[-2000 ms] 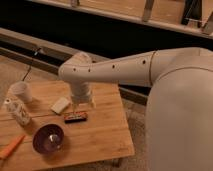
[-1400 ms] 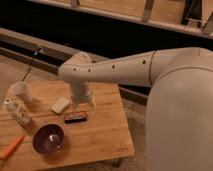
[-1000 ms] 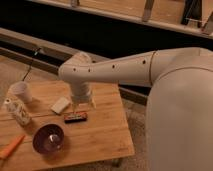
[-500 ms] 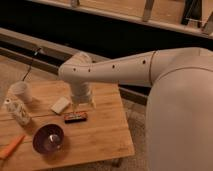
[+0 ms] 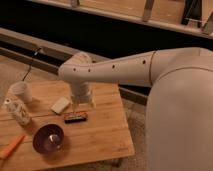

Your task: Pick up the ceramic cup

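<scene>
1. Locate the wooden table (image 5: 105, 131). There is one, and it carries six loose items.

2. Identify the ceramic cup (image 5: 20, 91). You have one only: plain white, upright, mouth up, at the far left corner of the table. Nothing touches it.

3. Do not confuse it with the one speckled white bottle (image 5: 17, 111), which stands just in front of the cup, nearer the camera and apart from it.

4. Note the remaining items, one of each:
   - a dark purple bowl (image 5: 48, 138), upright, near the front edge;
   - an orange stick-shaped object (image 5: 11, 147), lying at the front left edge, left of the bowl;
   - a pale flat block (image 5: 60, 105), lying near the table's middle;
   - a dark bar (image 5: 75, 117) with a reddish edge, lying just right of the block and behind the bowl.

5. Check the arm. One white arm reaches in from the right and bends down over the middle of the table. The gripper (image 5: 79, 106) hangs at its lower end, directly above the dark bar and beside the pale block, well apart from the cup. It is partly open; nothing is seen held in it.

6. Note one thin black cable (image 5: 30, 62) beyond the table's far left corner.
</scene>
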